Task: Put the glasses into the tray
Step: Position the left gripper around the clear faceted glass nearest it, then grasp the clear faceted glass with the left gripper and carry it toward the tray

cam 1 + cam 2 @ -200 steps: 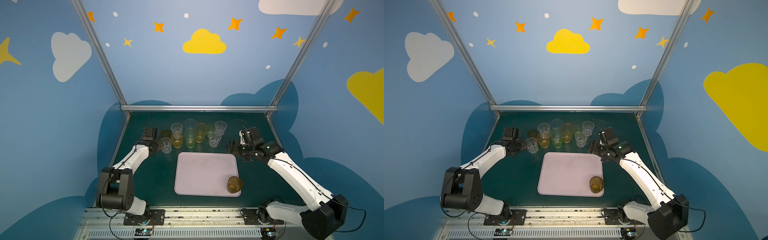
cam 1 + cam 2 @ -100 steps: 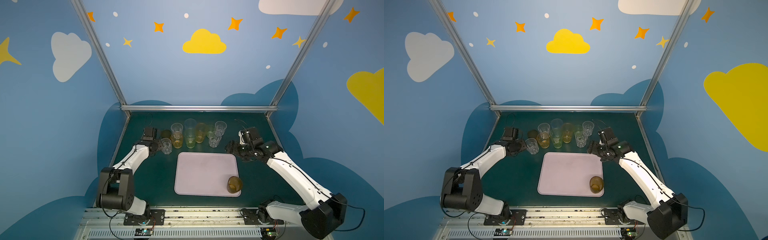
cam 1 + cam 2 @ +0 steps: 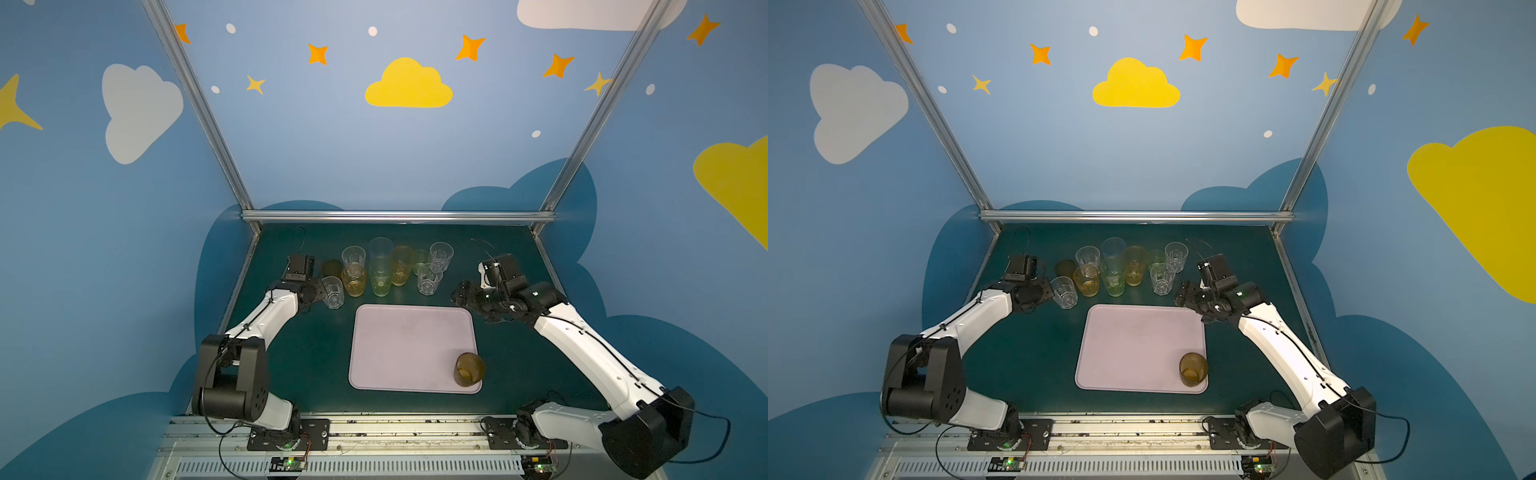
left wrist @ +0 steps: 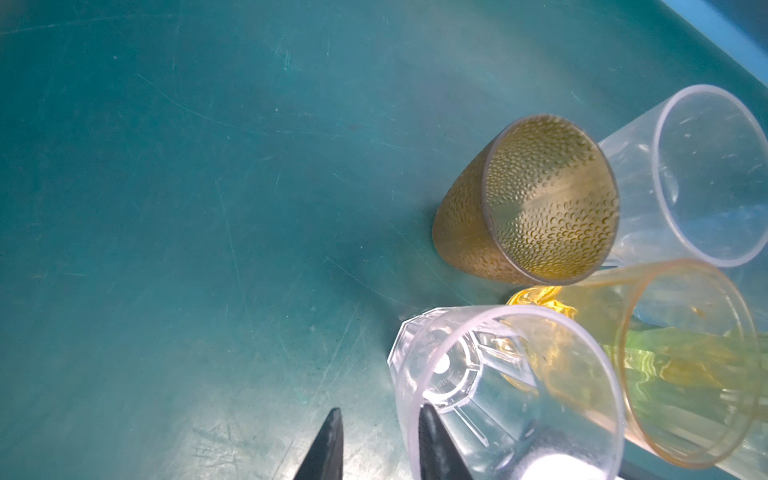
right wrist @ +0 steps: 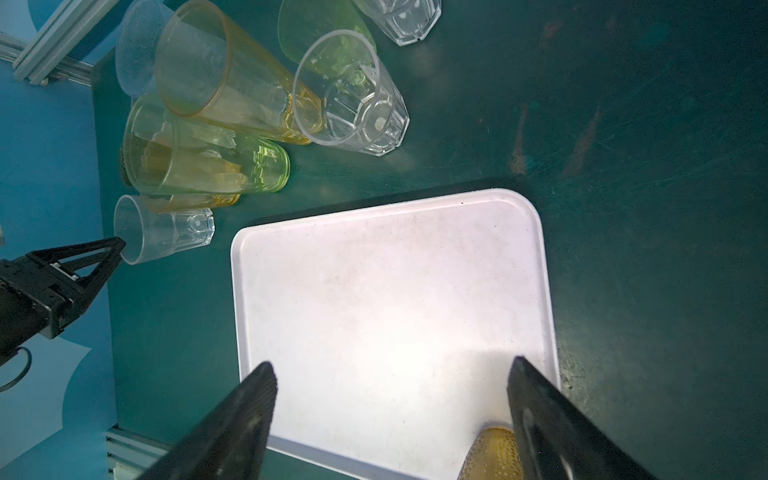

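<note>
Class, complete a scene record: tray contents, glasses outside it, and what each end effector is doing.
Tray: one brown glass upright in its near right corner
Outside the tray: ten glasses clustered on the table behind it
Left end effector: astride the rim of a clear faceted glass, one finger inside
Right end effector: open, empty, near the tray's far right corner

The clear tumbler looked like glossy faceted plastic, the brown tumbler dimpled all over. The tray was smooth and matt; the table scuffed, finely scratched; the frame rail brushed metal.
</note>
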You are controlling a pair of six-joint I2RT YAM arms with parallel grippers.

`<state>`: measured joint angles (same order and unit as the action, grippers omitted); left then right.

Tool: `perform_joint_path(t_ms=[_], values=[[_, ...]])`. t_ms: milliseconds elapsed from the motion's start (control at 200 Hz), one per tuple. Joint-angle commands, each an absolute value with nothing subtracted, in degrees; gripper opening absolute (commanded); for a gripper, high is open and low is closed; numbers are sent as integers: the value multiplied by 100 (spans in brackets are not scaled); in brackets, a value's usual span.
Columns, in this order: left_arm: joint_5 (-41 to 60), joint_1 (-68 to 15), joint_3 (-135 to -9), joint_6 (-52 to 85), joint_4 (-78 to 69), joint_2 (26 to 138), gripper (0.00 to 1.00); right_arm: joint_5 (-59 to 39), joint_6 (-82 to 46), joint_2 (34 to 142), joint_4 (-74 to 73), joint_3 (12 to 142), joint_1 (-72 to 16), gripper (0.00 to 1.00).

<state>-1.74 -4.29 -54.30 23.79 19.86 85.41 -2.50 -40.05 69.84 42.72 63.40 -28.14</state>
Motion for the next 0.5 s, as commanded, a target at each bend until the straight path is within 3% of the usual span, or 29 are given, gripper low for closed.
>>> perform_joint_path(t_ms=[0, 496], values=[[-159, -440, -5413, 2333, 1995, 8626, 31, -255, -4025, 6856, 4359, 6242, -2775, 86], [-123, -552, -5554, 2308, 1994, 8891, 23, -264, -4056, 6785, 4360, 6115, -2709, 86]])
